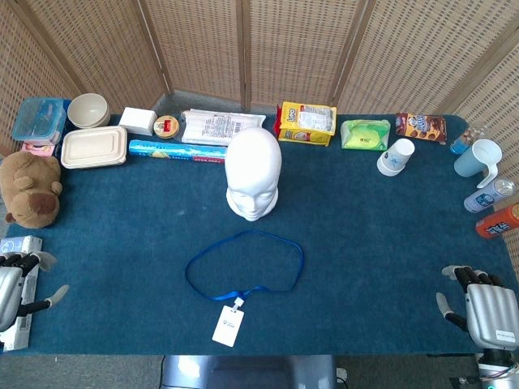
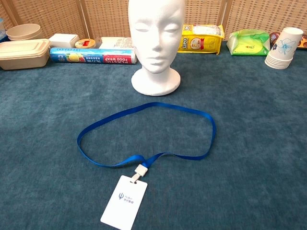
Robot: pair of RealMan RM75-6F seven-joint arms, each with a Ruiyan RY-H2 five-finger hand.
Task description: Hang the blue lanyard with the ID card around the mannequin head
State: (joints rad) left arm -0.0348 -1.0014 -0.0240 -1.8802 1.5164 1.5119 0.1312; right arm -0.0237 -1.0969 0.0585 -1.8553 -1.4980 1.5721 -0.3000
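A white foam mannequin head (image 1: 254, 174) (image 2: 157, 40) stands upright at the middle of the blue table. In front of it the blue lanyard (image 1: 243, 263) (image 2: 144, 132) lies flat in an open loop, and its white ID card (image 1: 229, 326) (image 2: 123, 205) rests nearest the front edge. My left hand (image 1: 15, 284) sits at the table's front left edge, fingers spread, holding nothing. My right hand (image 1: 485, 312) sits at the front right corner, also empty with fingers apart. Both hands are far from the lanyard. The chest view shows neither hand.
Along the back stand a plastic wrap box (image 1: 177, 151), a yellow packet (image 1: 306, 122), a green pouch (image 1: 365, 134) and paper cups (image 1: 396, 156). A teddy bear (image 1: 31, 188) and food boxes (image 1: 94, 147) fill the left. A mug (image 1: 478, 158) and bottles (image 1: 491, 194) line the right edge.
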